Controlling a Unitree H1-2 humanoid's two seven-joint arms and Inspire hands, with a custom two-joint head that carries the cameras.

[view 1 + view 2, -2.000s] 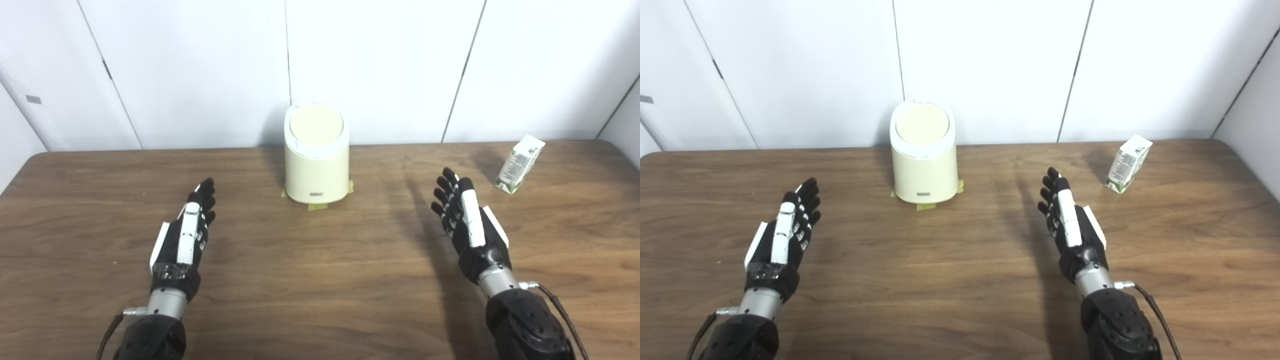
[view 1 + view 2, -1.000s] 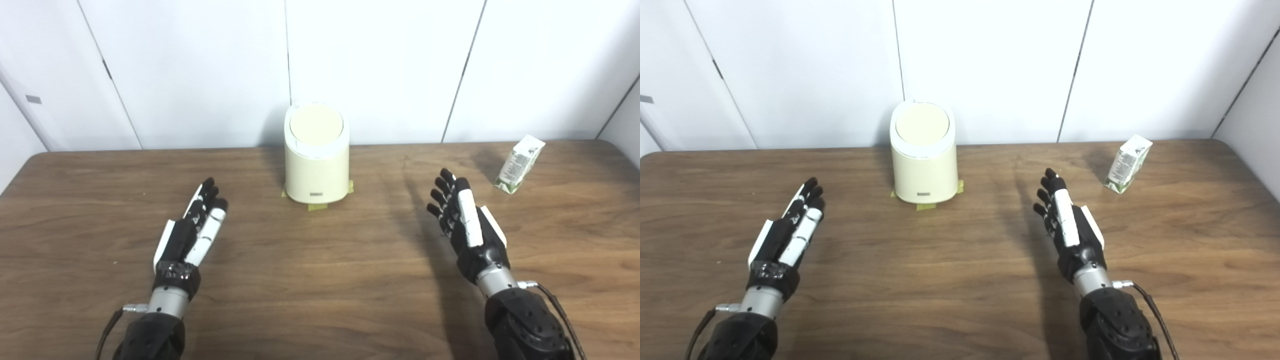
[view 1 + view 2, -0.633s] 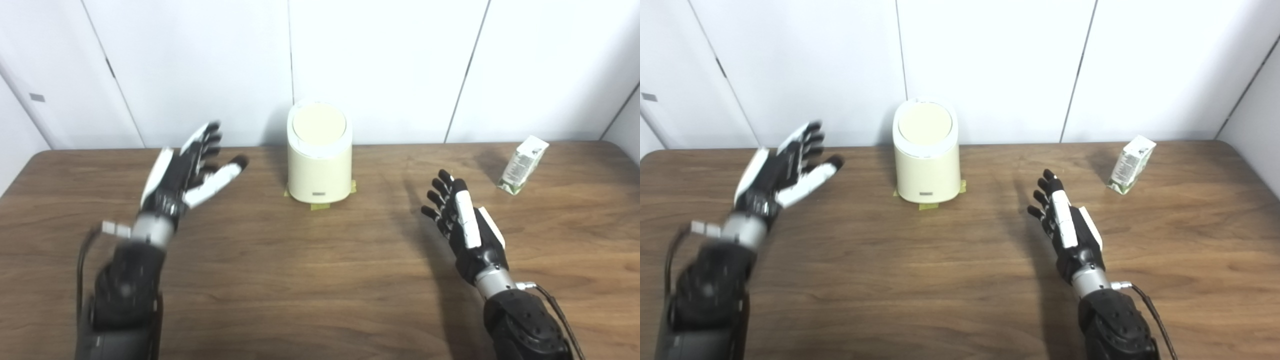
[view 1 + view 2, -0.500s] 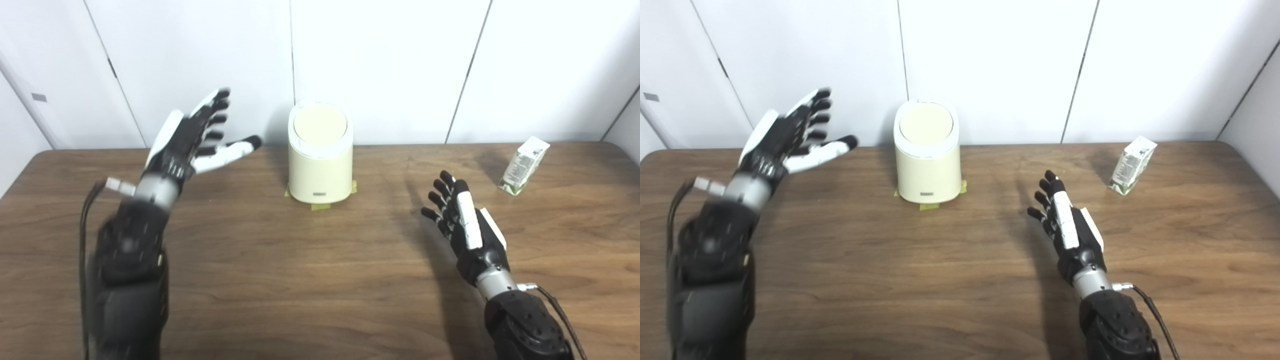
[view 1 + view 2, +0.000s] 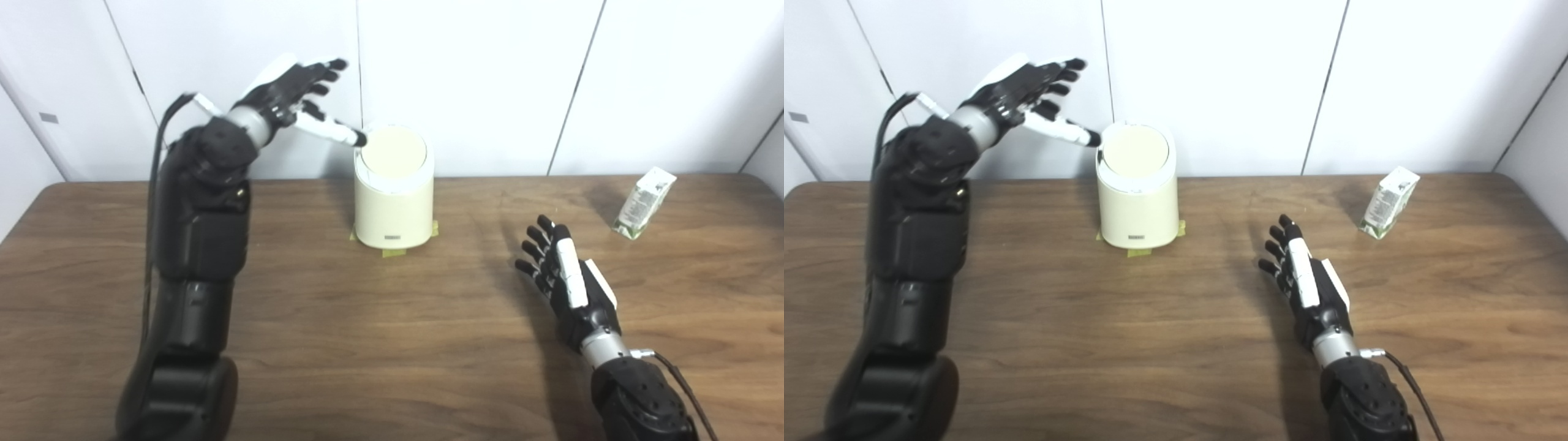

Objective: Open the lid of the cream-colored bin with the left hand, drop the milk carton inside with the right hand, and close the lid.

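The cream-colored bin (image 5: 394, 205) stands at the back middle of the table, its round lid (image 5: 393, 147) shut and tilted toward me. My left hand (image 5: 293, 95) is raised high beside the bin's upper left, open with fingers spread; its thumb tip reaches the lid's left rim, contact unclear. The milk carton (image 5: 644, 202) leans upright at the back right of the table. Over the table to the right of the middle my right hand (image 5: 566, 283) is open and holds nothing, well short of the carton.
The wooden table (image 5: 367, 343) runs wall to wall under both arms. Strips of yellow tape (image 5: 392, 250) mark the bin's foot. White wall panels (image 5: 478, 79) stand right behind the bin.
My left arm has risen from near the table and swung up and right until the hand is beside the bin's lid. The right hand has barely shifted. The camera moved slightly.
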